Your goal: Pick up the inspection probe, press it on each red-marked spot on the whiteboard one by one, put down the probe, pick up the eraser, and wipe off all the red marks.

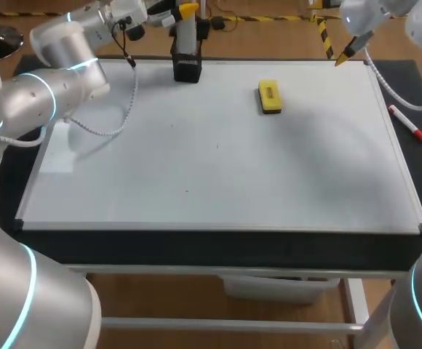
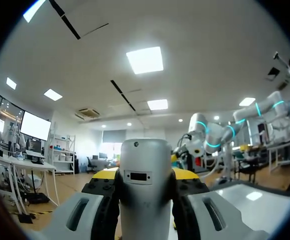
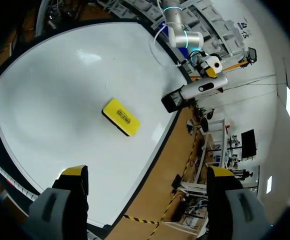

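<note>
Our left gripper [image 2: 145, 173] is closed around the inspection probe [image 1: 187, 43], a grey cylinder with a black base, its fingers pressing it from both sides. The probe stands upright at the far edge of the whiteboard [image 1: 218, 167], left of the middle, with its black end on or just at the board's rim; we cannot tell which.

The yellow eraser [image 1: 270, 97] lies flat on the far half of the board, to the right of the probe and apart from it.

Our right gripper [image 3: 146, 175] hangs above the board's far right corner, its fingers spread wide and holding nothing. The eraser lies ahead of it.

A red marker [image 1: 409, 125] lies on the dark table [image 1: 415, 80] just beside the board's right edge.
</note>
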Action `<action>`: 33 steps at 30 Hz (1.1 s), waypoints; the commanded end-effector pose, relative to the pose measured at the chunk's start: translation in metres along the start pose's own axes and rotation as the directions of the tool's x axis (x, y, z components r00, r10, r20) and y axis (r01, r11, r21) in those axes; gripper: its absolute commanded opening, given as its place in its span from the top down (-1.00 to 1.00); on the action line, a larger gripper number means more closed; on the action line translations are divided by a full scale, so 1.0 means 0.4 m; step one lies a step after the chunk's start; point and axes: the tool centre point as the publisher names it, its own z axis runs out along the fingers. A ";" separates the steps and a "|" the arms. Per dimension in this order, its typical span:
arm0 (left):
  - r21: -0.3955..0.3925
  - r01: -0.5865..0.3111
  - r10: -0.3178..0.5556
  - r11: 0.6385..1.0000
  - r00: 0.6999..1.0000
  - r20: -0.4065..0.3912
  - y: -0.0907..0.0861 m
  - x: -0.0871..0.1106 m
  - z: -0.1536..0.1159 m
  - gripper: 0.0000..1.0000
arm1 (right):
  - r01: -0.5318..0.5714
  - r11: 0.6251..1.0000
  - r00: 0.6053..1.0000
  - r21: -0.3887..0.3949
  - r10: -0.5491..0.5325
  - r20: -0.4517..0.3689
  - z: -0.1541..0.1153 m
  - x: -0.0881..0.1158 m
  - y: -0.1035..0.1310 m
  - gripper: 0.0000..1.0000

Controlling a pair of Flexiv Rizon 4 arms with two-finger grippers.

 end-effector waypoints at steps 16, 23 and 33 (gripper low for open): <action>-0.005 0.006 -0.008 1.000 0.846 -0.533 0.079 -0.049 -0.009 1.00 | 0.003 1.000 1.000 -0.001 -0.003 -0.004 -0.001 -0.001 -0.002 -1.00; -0.029 0.033 -0.044 0.999 0.844 -0.534 0.111 -0.043 -0.007 1.00 | 0.003 1.000 1.000 -0.001 -0.003 -0.004 -0.001 -0.001 -0.002 -1.00; -0.050 0.056 -0.074 0.997 0.848 -0.524 0.152 -0.039 -0.012 1.00 | 0.003 1.000 1.000 -0.001 -0.003 -0.004 -0.001 -0.001 -0.002 -1.00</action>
